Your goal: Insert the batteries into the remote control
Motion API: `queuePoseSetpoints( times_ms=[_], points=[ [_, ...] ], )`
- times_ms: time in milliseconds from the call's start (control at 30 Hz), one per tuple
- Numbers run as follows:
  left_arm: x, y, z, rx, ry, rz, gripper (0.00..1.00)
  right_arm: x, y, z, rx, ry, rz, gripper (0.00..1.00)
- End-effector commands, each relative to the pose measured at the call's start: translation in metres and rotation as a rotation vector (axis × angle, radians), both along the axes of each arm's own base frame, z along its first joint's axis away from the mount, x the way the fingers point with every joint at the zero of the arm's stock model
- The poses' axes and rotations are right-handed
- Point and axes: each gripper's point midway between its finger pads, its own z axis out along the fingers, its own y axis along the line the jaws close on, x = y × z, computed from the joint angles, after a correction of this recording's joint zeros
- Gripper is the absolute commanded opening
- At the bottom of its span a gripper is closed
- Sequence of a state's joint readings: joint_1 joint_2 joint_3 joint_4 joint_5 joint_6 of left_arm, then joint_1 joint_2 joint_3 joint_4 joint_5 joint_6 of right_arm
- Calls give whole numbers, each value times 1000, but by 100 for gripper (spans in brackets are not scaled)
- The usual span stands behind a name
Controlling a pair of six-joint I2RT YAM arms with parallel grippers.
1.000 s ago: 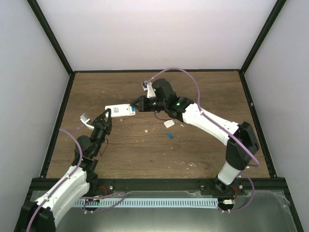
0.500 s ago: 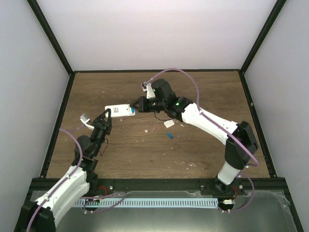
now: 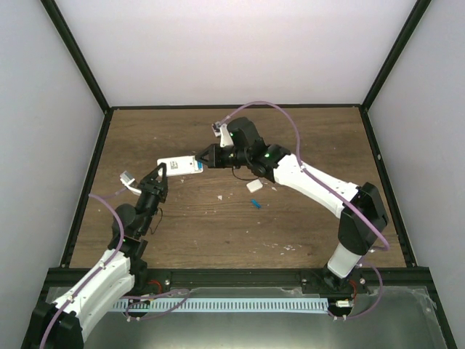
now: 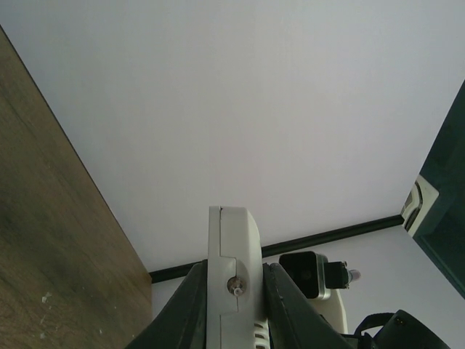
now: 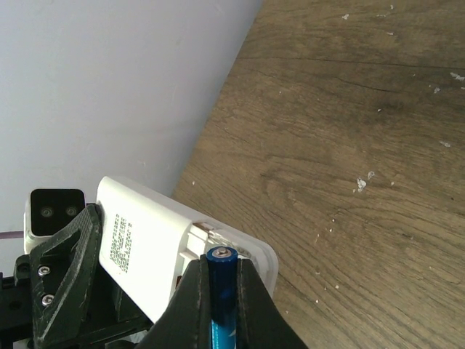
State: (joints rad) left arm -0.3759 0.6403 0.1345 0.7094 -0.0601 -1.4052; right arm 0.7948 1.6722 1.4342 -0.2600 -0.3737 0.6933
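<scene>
My left gripper [image 3: 161,173] is shut on the white remote control [image 3: 180,166] and holds it above the table; in the left wrist view the remote [image 4: 234,280] stands edge-on between my fingers. My right gripper [image 3: 211,157] is shut on a blue battery [image 5: 221,298], its tip at the remote's open battery compartment [image 5: 218,243]. The remote's back with a printed label [image 5: 142,247] faces the right wrist camera. A second blue battery [image 3: 256,203] lies on the table right of centre.
A small white piece [image 3: 253,186] lies on the wooden table [image 3: 305,138] near the loose battery. Pale specks dot the wood. Black frame posts and white walls enclose the table.
</scene>
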Motion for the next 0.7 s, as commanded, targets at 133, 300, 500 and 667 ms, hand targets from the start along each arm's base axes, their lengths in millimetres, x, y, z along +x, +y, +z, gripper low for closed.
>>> queuePoseSetpoints(
  times_ms=[133,300,500,667],
  points=[
    [-5,5,17,-25,-71,17,0,5,4,22,22,-44,0,1],
    [-5,5,15,-27,-68,16,0,5,5,24,29,-48,4,1],
    [-5,5,16,-28,-72,17,0,6,8,15,21,-32,7,1],
    [-5,5,15,-29,-70,18,0,5,13,13,27,-25,19,1]
  ],
)
